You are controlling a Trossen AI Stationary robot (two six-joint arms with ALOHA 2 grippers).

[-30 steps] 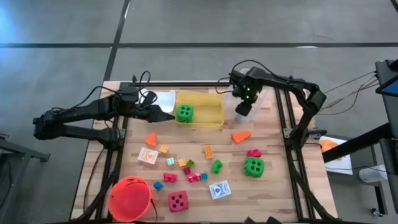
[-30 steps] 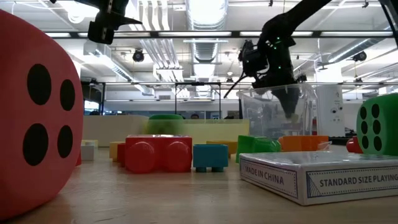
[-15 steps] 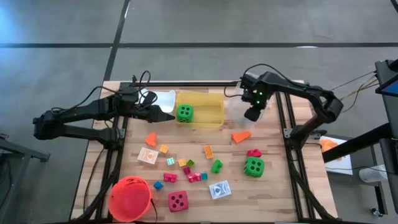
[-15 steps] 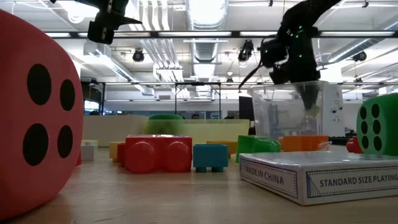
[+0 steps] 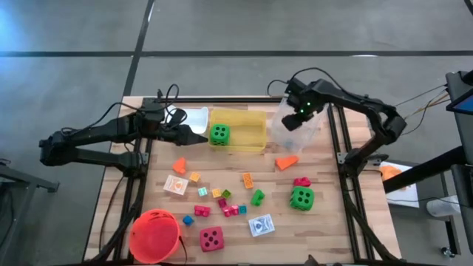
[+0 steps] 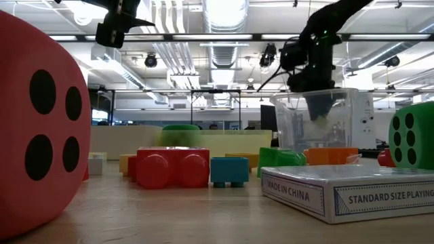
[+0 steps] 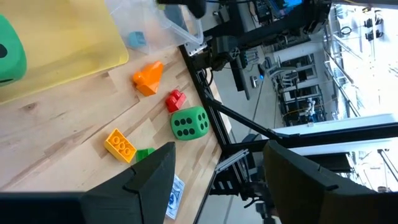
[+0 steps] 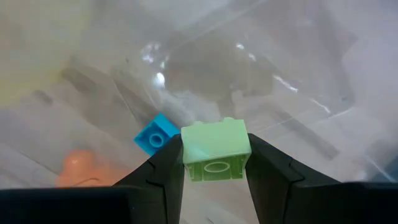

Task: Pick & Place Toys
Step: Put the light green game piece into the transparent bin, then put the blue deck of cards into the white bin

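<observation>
Moved back over the clear bin (image 5: 294,131) at one o'clock, right tool (image 8: 214,163) clamps a green block (image 8: 216,151); left tool (image 7: 214,180) waits apart.

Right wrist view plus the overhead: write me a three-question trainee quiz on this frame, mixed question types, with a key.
1. True or false: the right gripper is shut on a light green block over the clear bin.
2. Multiple choice: what lies in the yellow bin? A) a green die B) a pink-red die C) a picture card
3. Fill in: a small ____ block already lies in the clear bin.

Key
1. True. The fingers clamp the block from both sides, with the bin's clear walls all round.
2. A. The left gripper waits open beside it.
3. Blue.
</observation>
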